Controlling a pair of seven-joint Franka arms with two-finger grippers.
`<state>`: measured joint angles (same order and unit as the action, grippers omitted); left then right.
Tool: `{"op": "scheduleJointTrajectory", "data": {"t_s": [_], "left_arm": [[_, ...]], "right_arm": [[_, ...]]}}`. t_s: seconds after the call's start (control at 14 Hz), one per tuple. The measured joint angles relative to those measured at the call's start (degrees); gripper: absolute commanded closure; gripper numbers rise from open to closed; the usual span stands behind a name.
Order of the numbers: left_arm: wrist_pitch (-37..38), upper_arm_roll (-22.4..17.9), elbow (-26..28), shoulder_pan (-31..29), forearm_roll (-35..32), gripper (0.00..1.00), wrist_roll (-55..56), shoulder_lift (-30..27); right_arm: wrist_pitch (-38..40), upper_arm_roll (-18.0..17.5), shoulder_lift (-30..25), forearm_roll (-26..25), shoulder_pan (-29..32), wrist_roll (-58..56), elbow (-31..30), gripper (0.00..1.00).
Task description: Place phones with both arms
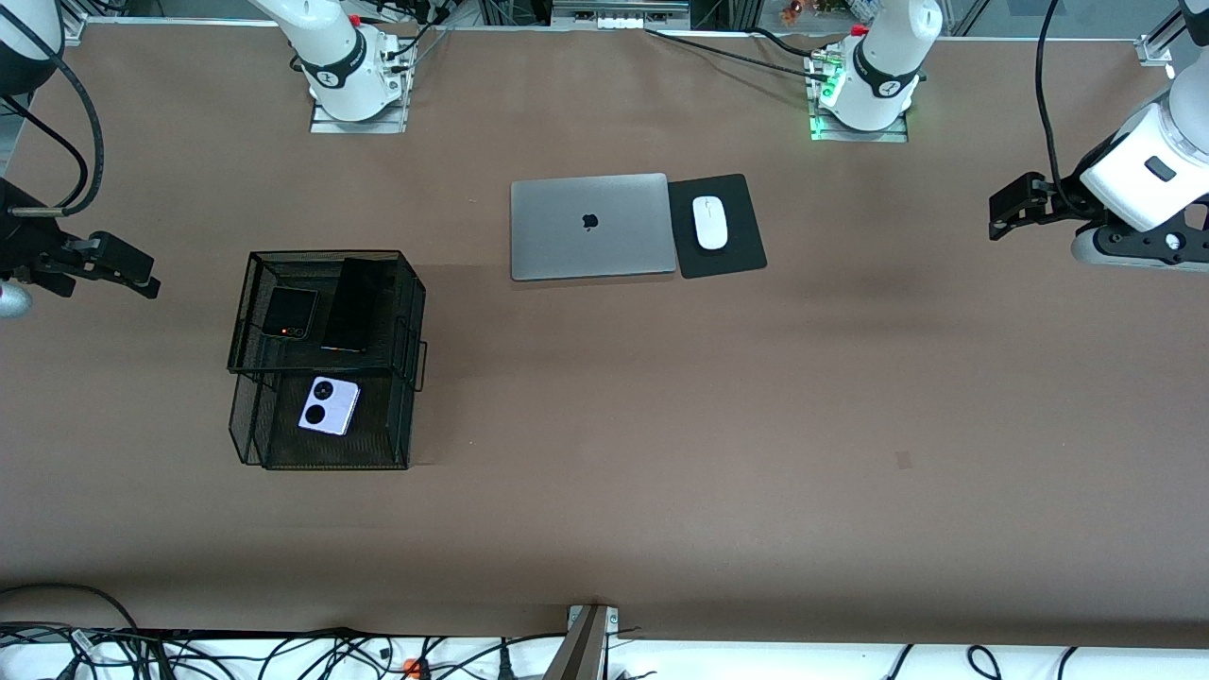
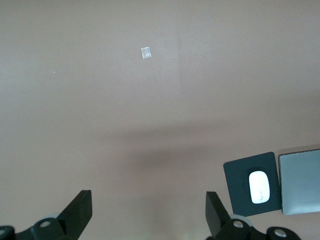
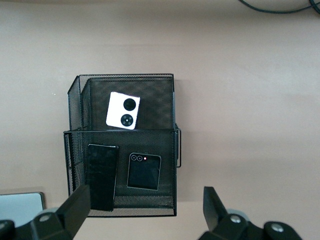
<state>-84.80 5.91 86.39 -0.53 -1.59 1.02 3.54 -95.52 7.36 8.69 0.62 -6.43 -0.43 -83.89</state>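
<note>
Three phones lie in one black mesh rack (image 1: 325, 359) toward the right arm's end of the brown table (image 1: 661, 425): a square black phone (image 1: 289, 313) and a slim black phone (image 1: 354, 304) on its upper tray, a lavender-white phone (image 1: 330, 405) on the lower tray nearer the front camera. One laptop (image 1: 590, 226) and one mouse (image 1: 709, 223) on a black pad (image 1: 716, 226) sit toward the left arm's end from the rack. The left wrist view shows a pale scrap (image 2: 146, 52) on the table, and the wide-open, empty left gripper (image 2: 149, 212) and right gripper (image 3: 147, 207) hang in the air, the right one over the rack.

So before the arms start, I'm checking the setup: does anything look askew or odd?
Nothing stands out. All three phones lie flat in the mesh rack; the laptop is shut, and the mouse sits on its pad.
</note>
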Motion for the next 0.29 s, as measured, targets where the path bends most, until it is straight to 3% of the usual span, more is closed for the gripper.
{"op": "scheduleJointTrajectory", "data": {"t_s": [0.29], "left_arm": [[0.0, 0.0, 0.0, -0.2, -0.2, 0.0, 0.0, 0.0]], "right_arm": [[-0.2, 0.0, 0.0, 0.0, 0.0, 0.3, -0.3, 0.0]]}}
